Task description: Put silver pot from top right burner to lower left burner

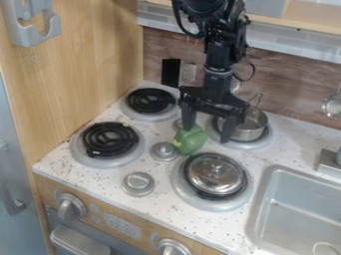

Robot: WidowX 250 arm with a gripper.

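Observation:
My gripper (208, 132) hangs pointing down over the middle of the stove top, its two fingers spread wide. The silver pot (252, 127) stands upright on the top right burner (256, 144), its thin handle pointing towards the back wall. The right finger is in front of the pot's left side and hides part of it; whether they touch I cannot tell. At the left finger's tip is a green toy vegetable (190, 141). The lower left burner (109, 140) has a bare black coil.
A silver lid (215, 173) sits on the lower right burner. The top left burner (152, 101) has a bare coil. Silver knobs (138, 184) stand between the burners. The sink (299, 209) is at the right, a wooden side panel (86, 60) at the left.

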